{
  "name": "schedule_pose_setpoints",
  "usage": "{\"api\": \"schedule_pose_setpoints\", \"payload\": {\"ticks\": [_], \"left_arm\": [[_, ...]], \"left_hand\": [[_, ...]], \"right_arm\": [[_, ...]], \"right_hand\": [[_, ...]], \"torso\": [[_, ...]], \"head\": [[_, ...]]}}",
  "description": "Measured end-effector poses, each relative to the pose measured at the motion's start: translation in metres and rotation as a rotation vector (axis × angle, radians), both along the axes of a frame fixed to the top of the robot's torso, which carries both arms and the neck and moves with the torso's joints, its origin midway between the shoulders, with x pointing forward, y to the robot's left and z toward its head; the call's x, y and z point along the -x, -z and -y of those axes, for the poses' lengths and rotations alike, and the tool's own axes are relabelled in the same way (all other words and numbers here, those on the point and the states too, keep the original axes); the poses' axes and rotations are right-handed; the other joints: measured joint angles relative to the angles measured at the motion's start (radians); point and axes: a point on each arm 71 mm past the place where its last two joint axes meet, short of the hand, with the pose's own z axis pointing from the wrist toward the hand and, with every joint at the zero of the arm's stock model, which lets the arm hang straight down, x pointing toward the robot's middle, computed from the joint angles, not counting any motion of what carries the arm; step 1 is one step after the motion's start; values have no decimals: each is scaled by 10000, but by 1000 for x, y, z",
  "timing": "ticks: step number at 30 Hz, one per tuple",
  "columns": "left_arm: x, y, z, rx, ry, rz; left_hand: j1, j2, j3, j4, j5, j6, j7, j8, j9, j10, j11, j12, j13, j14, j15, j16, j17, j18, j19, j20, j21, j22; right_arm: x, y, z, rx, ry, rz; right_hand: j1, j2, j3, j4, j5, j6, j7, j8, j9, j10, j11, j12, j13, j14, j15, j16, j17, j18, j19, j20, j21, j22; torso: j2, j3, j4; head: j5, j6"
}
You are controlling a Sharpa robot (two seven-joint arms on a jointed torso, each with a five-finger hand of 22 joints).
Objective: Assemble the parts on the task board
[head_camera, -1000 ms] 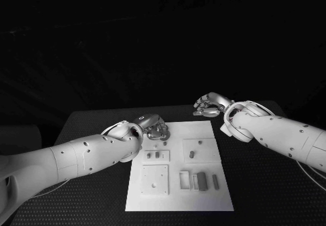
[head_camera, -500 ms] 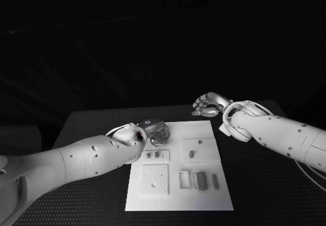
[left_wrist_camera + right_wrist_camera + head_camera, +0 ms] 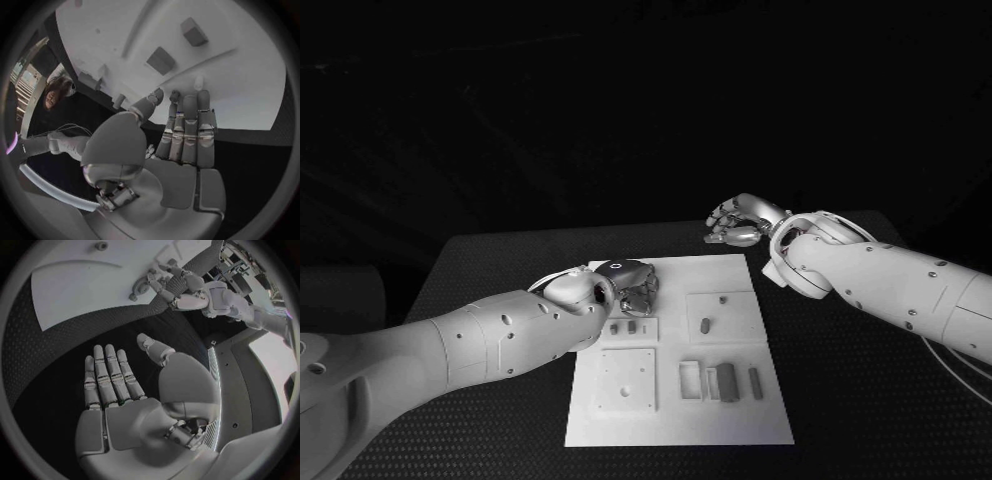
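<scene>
The white task board (image 3: 678, 420) lies in the middle of the black table. Small grey parts sit on it: two short pieces (image 3: 623, 327) side by side, one piece (image 3: 705, 324) in a square recess, and longer bars (image 3: 727, 381) near the front. My left hand (image 3: 635, 285) hovers over the board's far left part, fingers stretched out and holding nothing (image 3: 178, 135); two small blocks (image 3: 161, 60) lie just past its fingertips. My right hand (image 3: 744, 222) hangs beyond the board's far right corner. Its fingers are loosely curved above the table (image 3: 119, 385) and it holds nothing.
A square raised plate (image 3: 627, 380) with small holes occupies the board's near left. A pale rectangular frame (image 3: 691, 379) stands beside the bars. Black matting surrounds the board (image 3: 94, 285) on all sides. My left forearm (image 3: 488, 340) crosses the table's left half.
My left hand has slid a little toward me over the board's far left part, and its forearm has swung in. The right hand has stayed almost where it was.
</scene>
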Motion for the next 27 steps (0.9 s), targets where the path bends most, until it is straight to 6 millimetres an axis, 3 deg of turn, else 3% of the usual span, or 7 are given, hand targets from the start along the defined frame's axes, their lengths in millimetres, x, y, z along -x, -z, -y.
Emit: {"api": "schedule_pose_setpoints", "payload": {"ticks": [12, 19, 27], "left_arm": [[-1, 2, -3, -166, -149, -59], [-3, 2, -5, -255, -246, -58], [-4, 3, -4, -265, -254, -42]], "left_hand": [[136, 136, 15, -15, 0, 199, 53, 0, -32, 221, -43, -104, 64, 69, -67, 482, 272, 10, 124, -88, 218, 442], [374, 374, 157, -99, 1, 333, 96, 38, -50, 411, -125, -104, 124, 138, -104, 690, 367, 60, 248, -143, 371, 450], [426, 342, 277, -80, 1, 360, 71, 37, -78, 434, -140, -220, 186, 139, -103, 702, 371, 70, 248, -143, 410, 449]], "right_arm": [[0, 0, 0, -3, -12, -3], [0, 0, -1, -5, -19, -3], [0, 0, -1, -6, -23, -5]], "right_hand": [[0, 0, 0, 0, 0, 0, 0, 0, 1, 37, -37, 0, 0, 0, 0, 0, -10, 1, 0, 0, 0, -1], [0, 0, 0, 0, 0, 0, 0, 34, -7, 73, -1, -39, 0, 0, 0, 0, -10, 0, 0, 0, 0, 10], [0, 0, 0, 0, 0, 0, 0, 33, -7, 72, -1, -39, 0, 0, 0, 0, -20, 1, 0, 0, 0, 19]], "torso": [[-7, -10, 8], [-9, -10, 10], [-4, -9, 11]], "head": [[-12, -15], [-24, -22], [-40, -23]]}}
